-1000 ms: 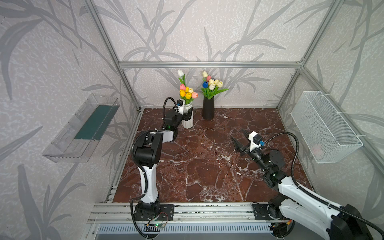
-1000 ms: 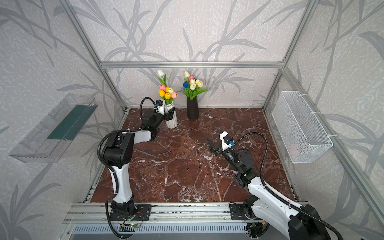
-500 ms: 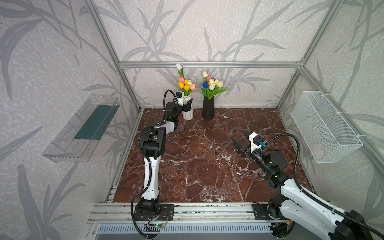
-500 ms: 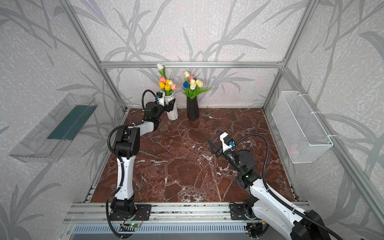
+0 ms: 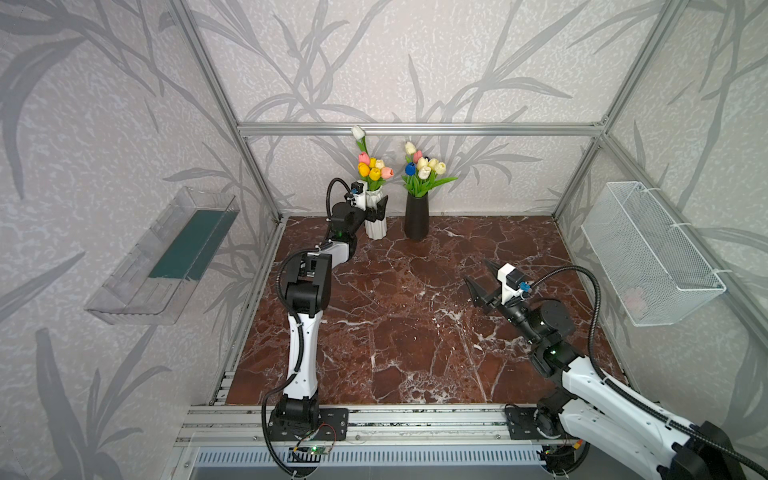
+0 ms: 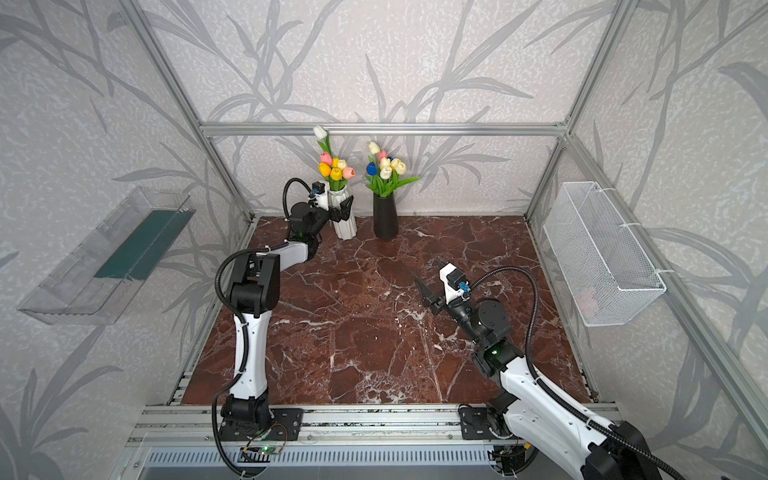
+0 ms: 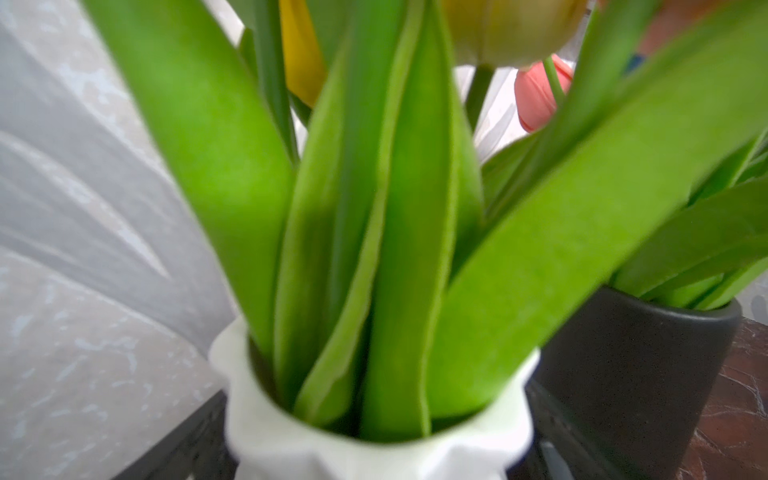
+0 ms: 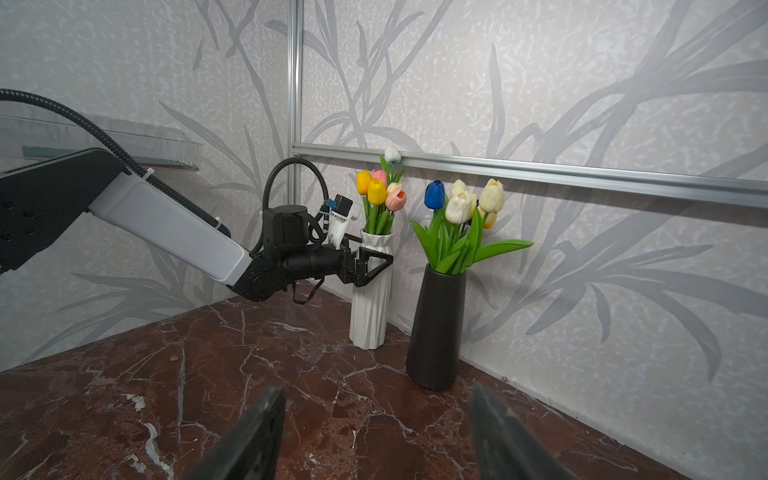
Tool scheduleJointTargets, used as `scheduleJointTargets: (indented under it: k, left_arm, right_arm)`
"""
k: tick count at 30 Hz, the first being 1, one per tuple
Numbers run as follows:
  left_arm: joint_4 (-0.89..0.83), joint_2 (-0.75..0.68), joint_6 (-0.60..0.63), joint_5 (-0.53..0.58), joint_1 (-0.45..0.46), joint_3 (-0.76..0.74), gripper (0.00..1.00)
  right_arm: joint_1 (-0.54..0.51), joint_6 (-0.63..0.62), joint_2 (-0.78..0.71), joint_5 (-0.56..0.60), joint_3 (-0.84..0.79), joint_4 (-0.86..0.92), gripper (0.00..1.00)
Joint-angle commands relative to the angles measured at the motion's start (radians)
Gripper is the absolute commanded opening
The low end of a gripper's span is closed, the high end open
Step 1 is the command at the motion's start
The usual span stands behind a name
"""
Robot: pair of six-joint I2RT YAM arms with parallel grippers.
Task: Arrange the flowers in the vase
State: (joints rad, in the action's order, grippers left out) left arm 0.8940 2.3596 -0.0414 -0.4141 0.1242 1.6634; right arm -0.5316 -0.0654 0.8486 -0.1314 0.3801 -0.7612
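Observation:
A white ribbed vase (image 5: 375, 227) (image 8: 370, 309) stands by the back wall and holds flowers (image 5: 372, 168) with yellow, pink and white heads. Beside it a black vase (image 5: 416, 220) (image 8: 434, 324) holds blue, cream and pink flowers (image 5: 423, 168). My left gripper (image 5: 374, 206) (image 6: 340, 208) (image 8: 369, 254) is open, its jaws straddling the white vase's neck. The left wrist view is filled by green leaves (image 7: 395, 249) above the white rim (image 7: 374, 453). My right gripper (image 5: 478, 272) (image 6: 427, 271) (image 8: 374, 390) hangs open and empty over the marble floor.
A clear plastic shelf (image 5: 166, 257) is fixed to the left wall. A white wire basket (image 5: 648, 253) hangs on the right wall. An aluminium rail (image 5: 415, 129) runs along the back wall behind the flower heads.
My left arm stretched out and carried the white vase with its flowers back toward the wall, then its jaws widened. The right arm has hardly moved.

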Motion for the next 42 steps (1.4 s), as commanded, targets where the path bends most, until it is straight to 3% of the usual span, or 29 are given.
scheduleJointTargets:
  k: [1,7,11,17,20,23,26,30,33,36,40,42]
  left_arm:
    - [0.066,-0.098,0.006,-0.022,0.002,-0.071,0.99]
    - [0.147,-0.195,0.024,0.010,0.001,-0.238,1.00]
    - [0.229,-0.294,0.028,0.049,0.000,-0.410,1.00]
    - [0.261,-0.514,0.035,0.113,0.007,-0.686,1.00]
    - [0.317,-0.661,0.037,0.238,0.022,-0.892,0.99]
    - [0.267,-0.841,0.008,0.486,0.074,-1.083,0.99]
    - [-0.077,-1.011,-0.033,0.878,0.176,-1.130,0.99]
    - [-0.489,-1.157,-0.153,1.067,0.201,-1.140,1.00]
    - [-0.463,-1.196,-0.129,1.183,0.196,-1.206,0.99]
    - [-0.353,-1.207,-0.062,1.155,0.169,-1.247,0.99]
    - [-0.439,-1.164,-0.053,1.165,0.129,-1.194,0.99]
    - [-0.377,-1.107,-0.035,1.200,0.107,-1.209,0.99]
  right_arm:
    - [-0.005,-0.013,-0.020,0.006,0.031,-0.019,0.72]
    - [-0.005,-0.020,-0.004,0.022,0.031,-0.030,0.81]
    - [-0.006,-0.024,0.032,0.054,0.021,-0.062,0.94]
    - [-0.008,-0.037,0.141,0.207,-0.039,-0.255,1.00]
    - [-0.007,-0.059,0.196,0.443,-0.034,-0.277,0.99]
    - [-0.008,-0.131,0.233,0.618,-0.013,-0.215,0.99]
    - [-0.008,-0.171,0.270,0.768,0.009,-0.111,0.99]
    - [-0.003,-0.232,0.329,0.831,-0.045,-0.167,0.99]
    - [0.012,-0.239,0.419,0.852,-0.054,-0.183,0.99]
    - [0.043,-0.221,0.525,0.832,-0.057,-0.239,0.99]
    - [0.082,-0.262,0.658,0.782,-0.049,-0.349,0.99]
    - [0.120,-0.260,0.722,0.744,-0.075,-0.466,0.99]
